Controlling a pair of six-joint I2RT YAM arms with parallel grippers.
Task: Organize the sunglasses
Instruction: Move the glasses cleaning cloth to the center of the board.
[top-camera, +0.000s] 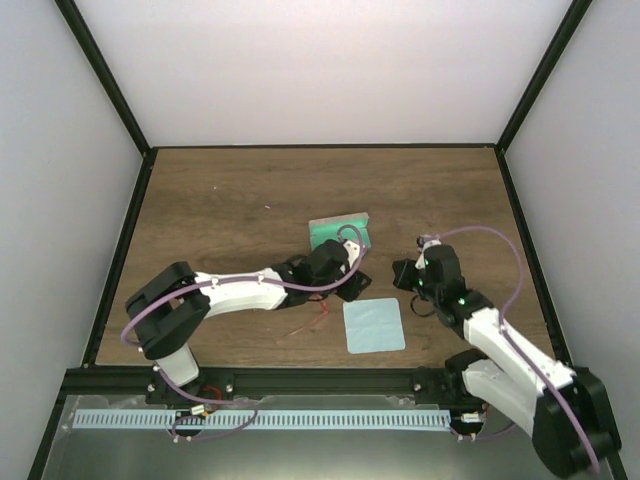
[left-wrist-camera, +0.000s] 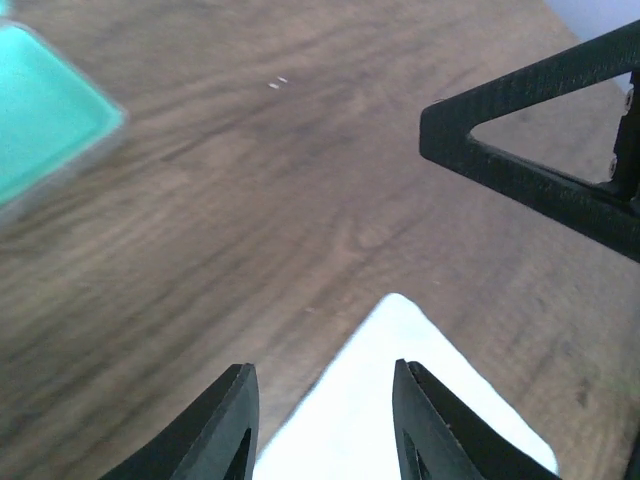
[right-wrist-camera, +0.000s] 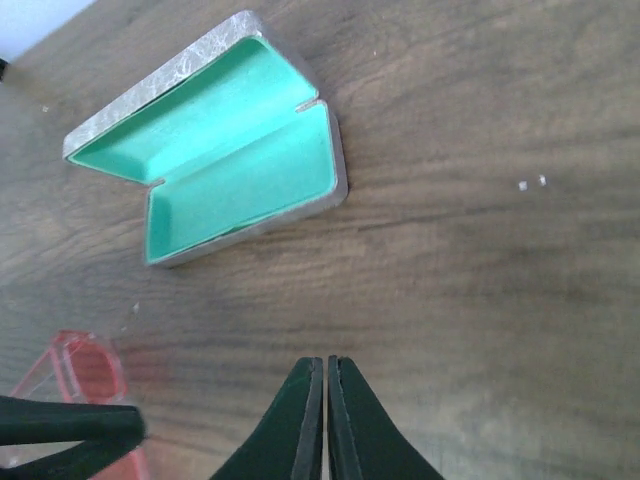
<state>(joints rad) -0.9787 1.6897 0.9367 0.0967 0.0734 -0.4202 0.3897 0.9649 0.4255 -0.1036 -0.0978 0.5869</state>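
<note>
The sunglasses have a thin red frame and lie on the table, just below my left wrist and left of the pale blue cloth. In the right wrist view a pink lens shows at the lower left, beside a black finger. My left gripper is open and empty. It hovers over the cloth's corner, with that corner beyond its fingertips. My right gripper is shut on nothing, low over bare wood.
The grey case lies open with its green lining up, behind both grippers. It shows whole in the right wrist view and at the left edge of the left wrist view. Black frame posts border the table.
</note>
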